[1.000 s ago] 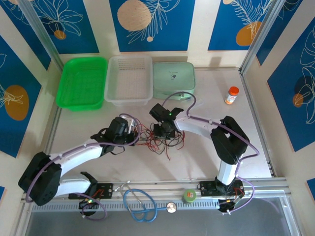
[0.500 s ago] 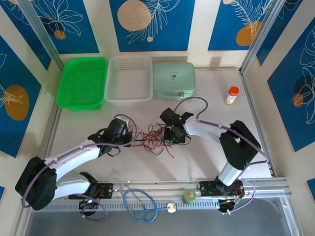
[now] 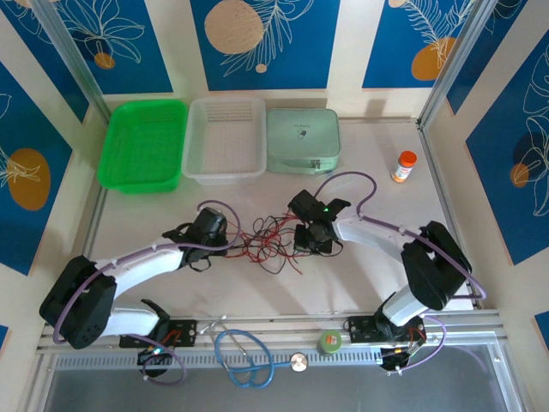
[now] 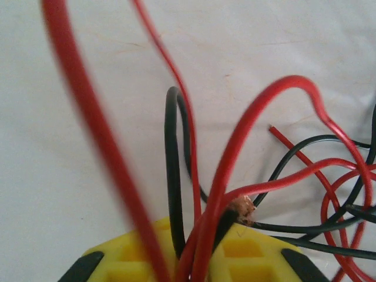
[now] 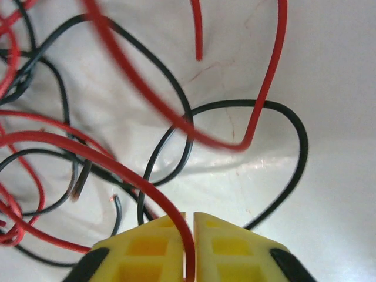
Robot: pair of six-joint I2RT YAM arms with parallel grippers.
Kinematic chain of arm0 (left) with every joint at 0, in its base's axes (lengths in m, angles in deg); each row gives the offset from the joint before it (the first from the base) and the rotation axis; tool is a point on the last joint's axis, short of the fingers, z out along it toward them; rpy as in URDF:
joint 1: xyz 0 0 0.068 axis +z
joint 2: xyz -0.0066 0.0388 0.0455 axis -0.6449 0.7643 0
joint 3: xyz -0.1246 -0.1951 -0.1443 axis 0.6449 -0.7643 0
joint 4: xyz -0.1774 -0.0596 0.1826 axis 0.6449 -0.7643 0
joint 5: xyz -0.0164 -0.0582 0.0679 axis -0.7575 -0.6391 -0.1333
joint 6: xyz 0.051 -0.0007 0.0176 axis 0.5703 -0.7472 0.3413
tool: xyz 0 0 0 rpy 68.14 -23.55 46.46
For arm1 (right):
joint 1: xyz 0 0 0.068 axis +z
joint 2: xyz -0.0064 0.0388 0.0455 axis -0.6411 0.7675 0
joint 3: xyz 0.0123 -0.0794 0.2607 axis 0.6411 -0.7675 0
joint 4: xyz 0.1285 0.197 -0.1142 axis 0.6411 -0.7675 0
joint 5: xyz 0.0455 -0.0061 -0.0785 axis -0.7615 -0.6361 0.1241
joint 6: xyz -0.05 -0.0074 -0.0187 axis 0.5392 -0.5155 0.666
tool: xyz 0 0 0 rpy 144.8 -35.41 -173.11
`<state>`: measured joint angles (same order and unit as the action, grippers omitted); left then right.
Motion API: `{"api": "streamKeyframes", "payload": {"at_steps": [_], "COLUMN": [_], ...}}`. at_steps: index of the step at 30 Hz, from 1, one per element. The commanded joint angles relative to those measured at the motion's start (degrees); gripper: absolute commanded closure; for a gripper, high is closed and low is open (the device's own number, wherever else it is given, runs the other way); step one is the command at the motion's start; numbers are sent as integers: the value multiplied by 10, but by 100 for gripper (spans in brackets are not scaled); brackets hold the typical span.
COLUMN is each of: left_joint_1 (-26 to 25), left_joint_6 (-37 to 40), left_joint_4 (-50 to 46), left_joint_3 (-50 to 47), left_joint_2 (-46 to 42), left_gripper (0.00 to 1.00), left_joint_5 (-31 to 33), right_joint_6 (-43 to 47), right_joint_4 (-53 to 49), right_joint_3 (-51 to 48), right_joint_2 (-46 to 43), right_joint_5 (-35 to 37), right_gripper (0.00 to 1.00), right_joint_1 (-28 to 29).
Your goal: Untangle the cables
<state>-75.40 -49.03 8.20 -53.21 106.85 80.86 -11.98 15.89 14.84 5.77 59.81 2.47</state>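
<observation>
Red and black cables (image 3: 268, 243), green tray (image 3: 141, 146), light-blue stethoscope (image 3: 246, 371), blue leaf-patterned walls (image 3: 266, 43)

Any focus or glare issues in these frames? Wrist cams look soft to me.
Left wrist: the near red cable on the left is smeared out of focus, the stripped copper end sharp. Right wrist: the red cable crossing the top is soft, the black loop crisp. Top external: even light, no glare on the table, the cables small.

Nearest red cable (image 4: 98, 147), blurred
</observation>
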Motion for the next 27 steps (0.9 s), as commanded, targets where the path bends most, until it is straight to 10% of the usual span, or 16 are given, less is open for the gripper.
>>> {"api": "streamKeyframes", "payload": {"at_steps": [1,9,27], "left_joint_1": [8,6,15], "left_joint_6": [8,39,101], "left_joint_4": [-20,-93,-60], "left_joint_3": [18,62,120], "left_joint_2": [-21,-80,105], "left_gripper": [70,34,25], "left_joint_5": [1,-51,21], "right_joint_6": [-2,21,109], "right_joint_4": [-56,-50,-67], "right_joint_3": [13,67,303], "right_joint_2": [-38,-66,260], "right_joint_5": [-3,-17,20], "right_gripper": [77,37,35], "right_joint_1": [11,19,-10]}}
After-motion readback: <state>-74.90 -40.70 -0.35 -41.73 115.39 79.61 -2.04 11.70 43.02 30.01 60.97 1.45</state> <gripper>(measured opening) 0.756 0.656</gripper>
